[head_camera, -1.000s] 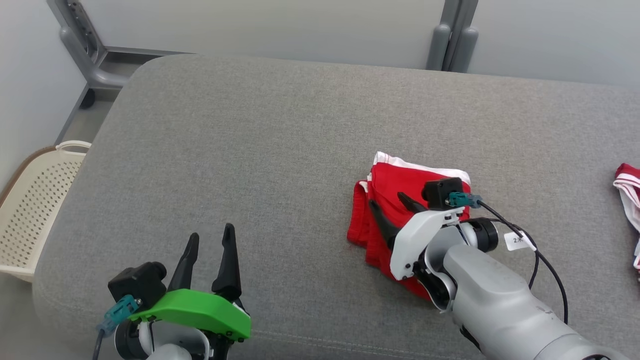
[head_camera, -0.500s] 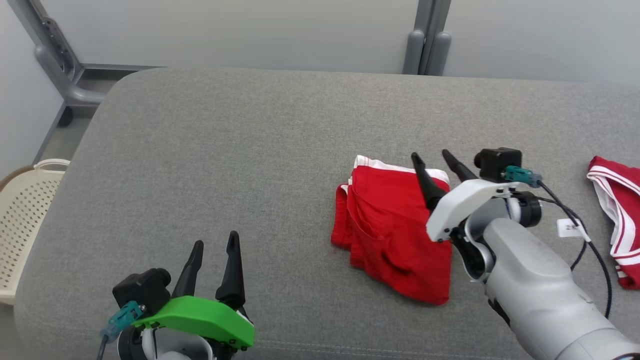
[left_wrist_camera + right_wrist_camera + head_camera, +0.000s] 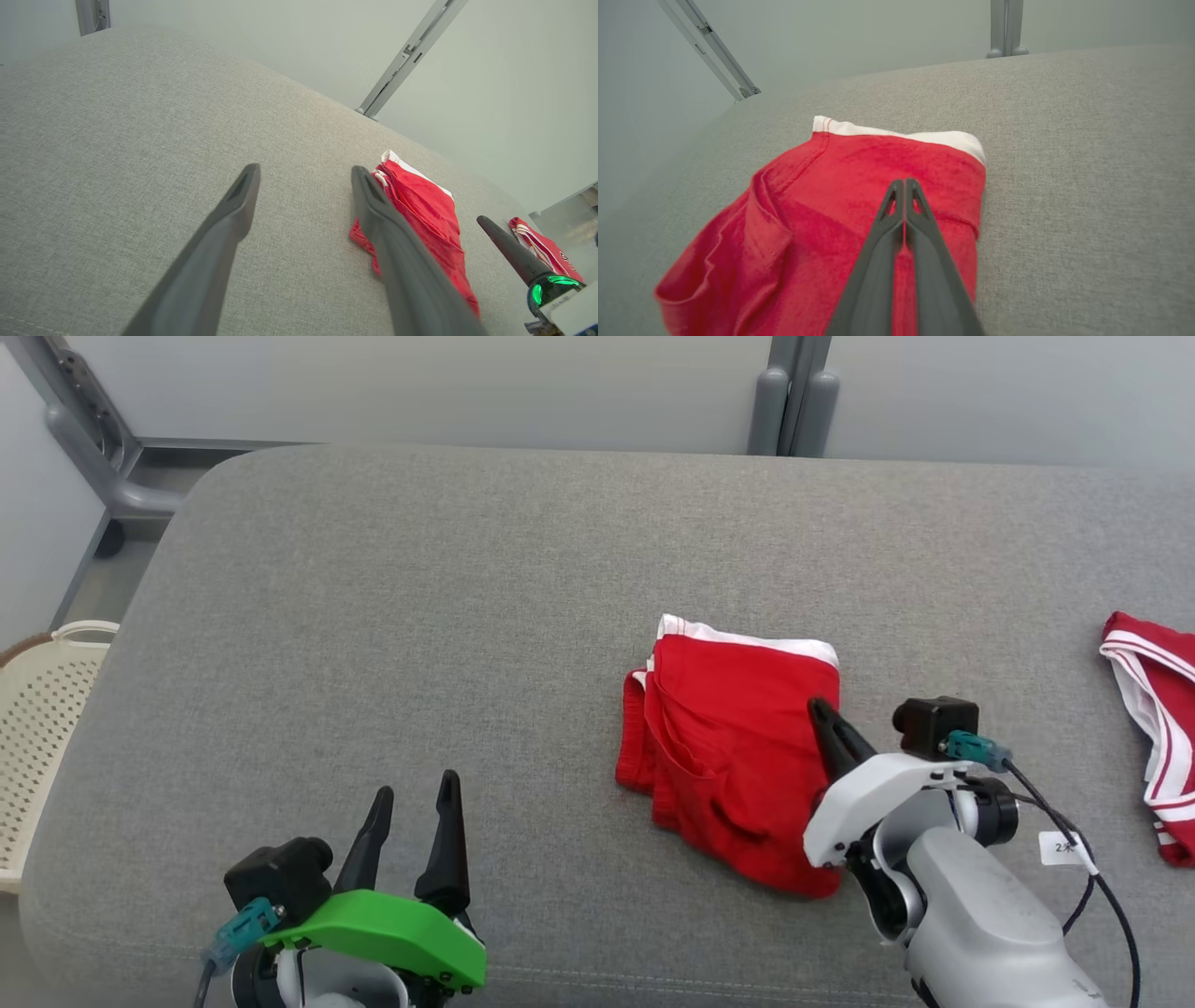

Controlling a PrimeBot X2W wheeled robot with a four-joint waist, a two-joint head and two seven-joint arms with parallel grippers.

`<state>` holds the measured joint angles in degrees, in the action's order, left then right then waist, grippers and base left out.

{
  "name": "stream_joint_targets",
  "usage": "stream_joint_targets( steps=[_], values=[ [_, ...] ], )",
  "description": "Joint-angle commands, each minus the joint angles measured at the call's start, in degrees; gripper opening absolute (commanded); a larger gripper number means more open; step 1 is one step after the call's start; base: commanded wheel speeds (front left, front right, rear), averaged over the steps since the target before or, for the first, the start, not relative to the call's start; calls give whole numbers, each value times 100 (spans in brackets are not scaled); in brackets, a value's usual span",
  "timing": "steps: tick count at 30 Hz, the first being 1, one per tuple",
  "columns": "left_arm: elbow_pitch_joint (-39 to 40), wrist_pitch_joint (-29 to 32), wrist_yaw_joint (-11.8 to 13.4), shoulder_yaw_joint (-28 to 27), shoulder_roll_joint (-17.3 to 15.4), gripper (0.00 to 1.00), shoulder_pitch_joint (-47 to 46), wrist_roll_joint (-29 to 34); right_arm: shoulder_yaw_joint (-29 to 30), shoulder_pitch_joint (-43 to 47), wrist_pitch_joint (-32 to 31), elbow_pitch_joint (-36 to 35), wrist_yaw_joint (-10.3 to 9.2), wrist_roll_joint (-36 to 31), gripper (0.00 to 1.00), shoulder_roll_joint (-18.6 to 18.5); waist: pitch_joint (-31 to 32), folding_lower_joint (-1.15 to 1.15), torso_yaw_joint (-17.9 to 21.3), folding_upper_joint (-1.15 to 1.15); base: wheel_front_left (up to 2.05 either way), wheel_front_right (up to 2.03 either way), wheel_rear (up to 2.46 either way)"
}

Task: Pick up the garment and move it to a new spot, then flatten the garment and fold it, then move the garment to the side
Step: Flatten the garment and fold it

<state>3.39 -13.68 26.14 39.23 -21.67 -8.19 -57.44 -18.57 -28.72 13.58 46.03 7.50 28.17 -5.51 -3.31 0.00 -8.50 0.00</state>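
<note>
Head view: the red garment (image 3: 738,756) is recorded lying on the grey padded surface (image 3: 420,616), right of centre. A white band is seen along its far edge, and loose folds are bunched along its left side.

The right gripper (image 3: 820,707) is placed over the garment's right edge. Its two dark fingers are pressed together and read as one dark shape.

Right wrist view: the right gripper (image 3: 903,183) is confirmed with fingertips touching, and no cloth is seen between them. The tips are set above the red garment (image 3: 822,224), just short of the white band. Whether they rest on the cloth cannot be told.

The left gripper (image 3: 416,786) is noted at the lower left, over bare grey surface and well apart from the garment. Its fingers are spread and nothing is held.

Left wrist view: the left gripper (image 3: 306,169) is seen with a wide gap between its fingers. The red garment (image 3: 420,210) is seen beyond the right-hand finger.

A second red garment with white stripes (image 3: 1153,709) is logged at the right edge of the surface, apart from the first. A cream perforated basket (image 3: 37,709) is logged on the floor at the far left, beside the surface. A grey metal post (image 3: 794,392) is noted behind the surface.
</note>
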Motion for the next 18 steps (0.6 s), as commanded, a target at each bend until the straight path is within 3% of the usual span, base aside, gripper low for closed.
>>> stream_joint_targets(
  steps=[1, 10, 18],
  values=[
    [-15, -4, -30, -4, 3, 100, -67, 14, -10, 84, -49, 17, -3, -54, 0, 48, -47, 0, -66, 0, 0, 0, 0],
    [-75, 9, -44, -25, 25, 100, -164, 19, -260, 55, -251, 440, -3, 16, 0, 222, -120, 0, -349, 0, 0, 0, 0],
    [-96, -19, -45, -77, 31, 100, -122, 1, -989, 7, -275, 341, -3, 334, 0, 253, -120, 0, -467, 0, 0, 0, 0]
  ],
)
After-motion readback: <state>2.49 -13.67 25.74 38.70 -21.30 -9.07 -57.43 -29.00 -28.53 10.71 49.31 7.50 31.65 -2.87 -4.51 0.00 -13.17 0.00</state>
